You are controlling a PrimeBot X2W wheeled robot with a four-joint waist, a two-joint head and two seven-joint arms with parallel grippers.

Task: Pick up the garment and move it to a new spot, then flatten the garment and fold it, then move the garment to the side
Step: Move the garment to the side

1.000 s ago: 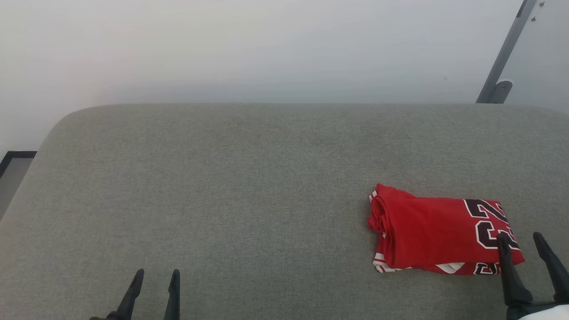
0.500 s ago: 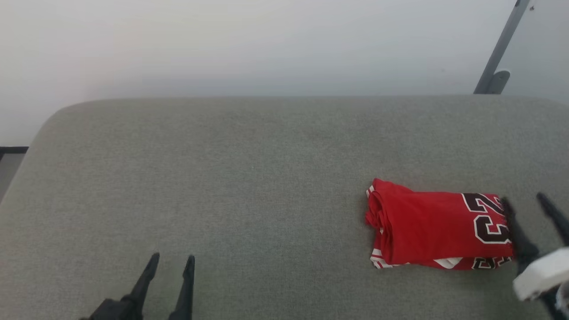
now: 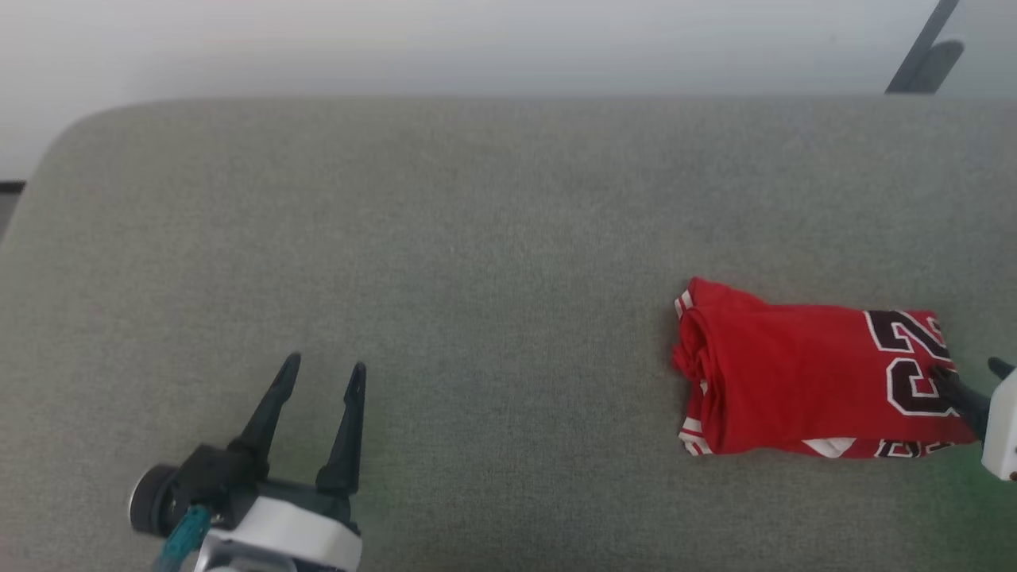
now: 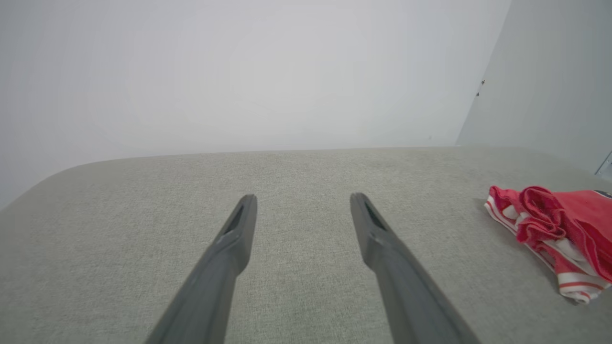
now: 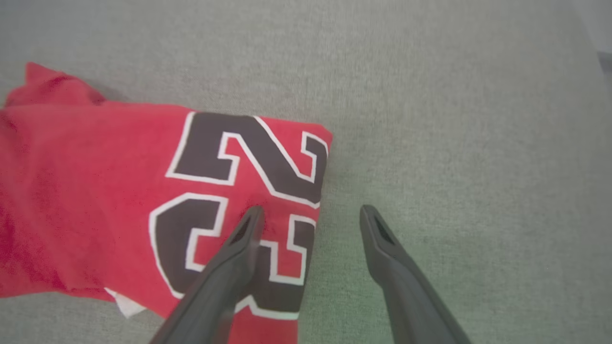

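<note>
The garment [image 3: 802,381], a red jersey with a black, white-outlined number, lies folded in a bundle on the right of the grey couch [image 3: 493,222]. My right gripper [image 3: 971,380] stands open at its right end, one finger over the number, the other beyond the cloth's edge. In the right wrist view the right gripper [image 5: 311,215] straddles that edge of the garment [image 5: 95,200], nothing pinched. My left gripper [image 3: 322,372] is open at the lower left, far from the cloth. In the left wrist view the left gripper [image 4: 302,199] points across bare cushion, the garment [image 4: 559,234] far right.
A pale wall runs behind the couch's rounded back edge. A dark slanted bar [image 3: 922,52] stands at the top right, and a strip of dark floor edge [image 3: 9,191] shows at the far left. Broad bare cushion lies between the two grippers.
The head camera has tilted down, so the whole picture shifted. Both arms have reached forward; the right gripper now stands over the garment's right edge, still open.
</note>
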